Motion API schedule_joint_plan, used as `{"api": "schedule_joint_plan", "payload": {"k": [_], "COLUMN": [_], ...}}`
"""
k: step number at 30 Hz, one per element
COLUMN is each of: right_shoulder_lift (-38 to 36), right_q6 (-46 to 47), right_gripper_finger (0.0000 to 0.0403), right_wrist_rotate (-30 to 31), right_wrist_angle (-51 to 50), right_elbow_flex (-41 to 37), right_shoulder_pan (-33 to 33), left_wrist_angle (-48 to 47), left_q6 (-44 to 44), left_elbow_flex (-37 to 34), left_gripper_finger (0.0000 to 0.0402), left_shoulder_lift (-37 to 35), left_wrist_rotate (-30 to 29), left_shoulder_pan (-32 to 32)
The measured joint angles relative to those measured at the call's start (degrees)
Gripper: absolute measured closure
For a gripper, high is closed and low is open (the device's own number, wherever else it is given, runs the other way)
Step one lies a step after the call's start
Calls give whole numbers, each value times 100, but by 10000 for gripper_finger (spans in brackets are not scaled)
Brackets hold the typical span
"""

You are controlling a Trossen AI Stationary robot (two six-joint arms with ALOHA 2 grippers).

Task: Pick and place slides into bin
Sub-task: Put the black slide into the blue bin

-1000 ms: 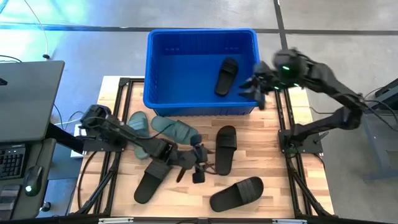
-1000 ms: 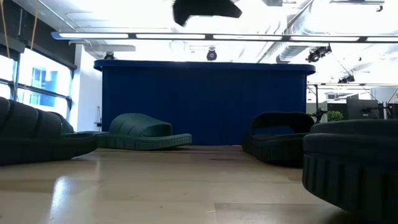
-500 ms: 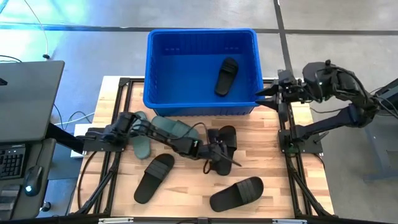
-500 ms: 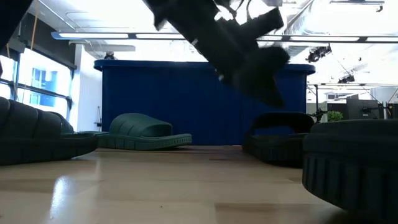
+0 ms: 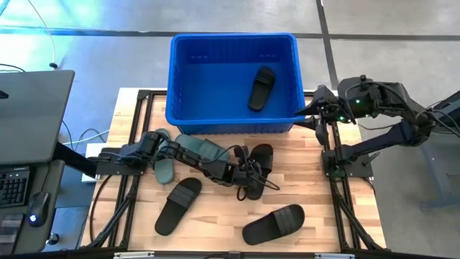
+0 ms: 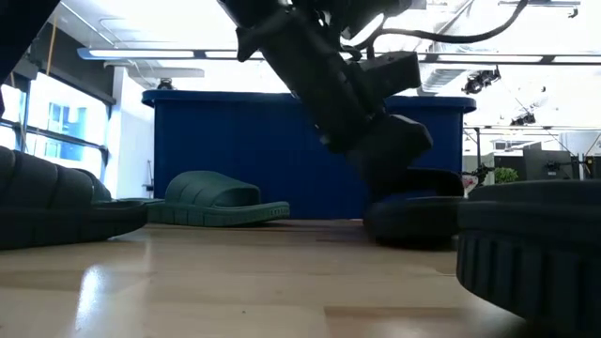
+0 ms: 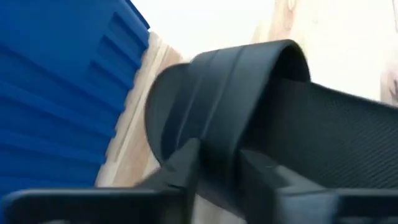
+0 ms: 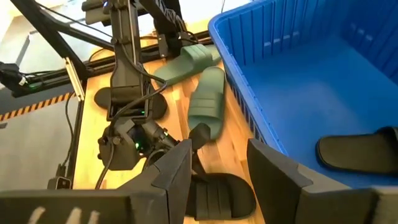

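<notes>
Left end effector (image 5: 248, 176) pinching the strap of a black slide (image 5: 260, 170) on the counter (image 5: 309, 180) near the bin (image 5: 180, 108). Thin grip, likely slip on lifting. Right end effector (image 5: 314, 109) open, idle beside bin.

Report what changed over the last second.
The left claw reached across from the near black slide to the black slide by the bin and closed on its strap. The right claw pulled back off the bin to its right rim. The other slides did not move.
</notes>
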Motion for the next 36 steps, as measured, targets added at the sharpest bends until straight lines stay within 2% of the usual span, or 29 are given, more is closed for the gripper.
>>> {"api": "schedule_joint_plan", "payload": {"k": [2, 7, 10, 12, 16, 22, 24, 26, 30, 36], "right_shoulder_lift": [10, 7, 9, 8, 7, -41, -93, -139, -211, -152], "right_q6": [-30, -107, -107, -102, -86, 481, 662, 850, 1054, 1202], "right_gripper_finger": [258, 256, 258, 258, 256, 258, 258, 257, 258, 260], "right_wrist_rotate": [0, 0, -2, -4, -4, -85, -77, 18, 273, 1049], "right_wrist_angle": [0, -3, -46, -132, -351, -724, -840, -911, -968, -1037], "right_elbow_flex": [0, -2, -2, -2, -2, -2, -2, -2, -2, -2], "right_shoulder_pan": [-2, -2, -2, -2, -2, 4, 47, 122, 394, 804], "left_wrist_angle": [42, -240, -793, -1381, -2783, -4958, -4718, -4835, -5182, -5185], "left_q6": [-72, -552, -735, -747, -589, -614, -548, -635, -839, -29], "left_elbow_flex": [0, 298, 799, 1300, 2619, 4703, 4407, 4214, 4222, 4233], "left_gripper_finger": [385, 395, 396, 398, 399, 400, 400, 400, 401, 401], "left_shoulder_lift": [0, 1, 2, 7, 7, -13, -408, -698, -1065, -1130], "left_wrist_rotate": [252, 872, 1186, 1198, 762, -697, -1194, -1443, -1509, -1308], "left_shoulder_pan": [0, -37, -184, -319, -615, -857, -826, -671, -110, 1141]}}
